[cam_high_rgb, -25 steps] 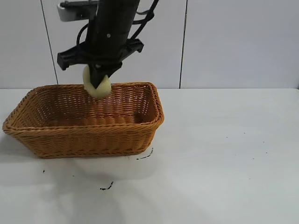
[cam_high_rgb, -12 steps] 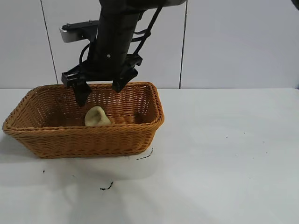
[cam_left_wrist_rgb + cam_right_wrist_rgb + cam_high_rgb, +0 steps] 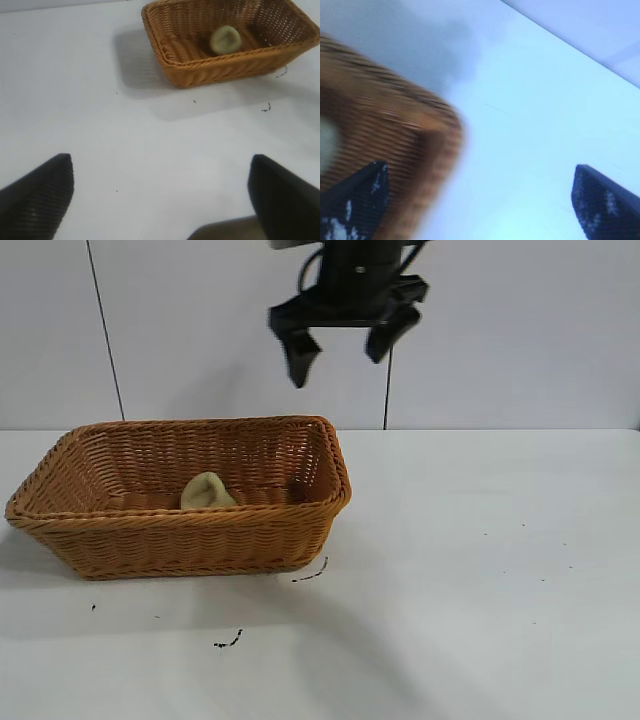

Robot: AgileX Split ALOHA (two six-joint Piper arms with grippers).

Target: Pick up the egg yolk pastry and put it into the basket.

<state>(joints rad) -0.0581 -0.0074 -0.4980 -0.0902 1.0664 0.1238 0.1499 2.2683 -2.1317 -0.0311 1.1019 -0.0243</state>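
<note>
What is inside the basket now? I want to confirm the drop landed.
The egg yolk pastry lies on the floor of the basket, apart from the open right claw above. The near wall hides its underside.

Near wall hides the egg yolk pastry [image 3: 205,491] base.

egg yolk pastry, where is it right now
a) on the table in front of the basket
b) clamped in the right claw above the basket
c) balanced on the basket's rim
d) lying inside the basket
d: the egg yolk pastry lies on the floor of the basket, while the right claw hangs open and empty high above the basket's right end.
</note>
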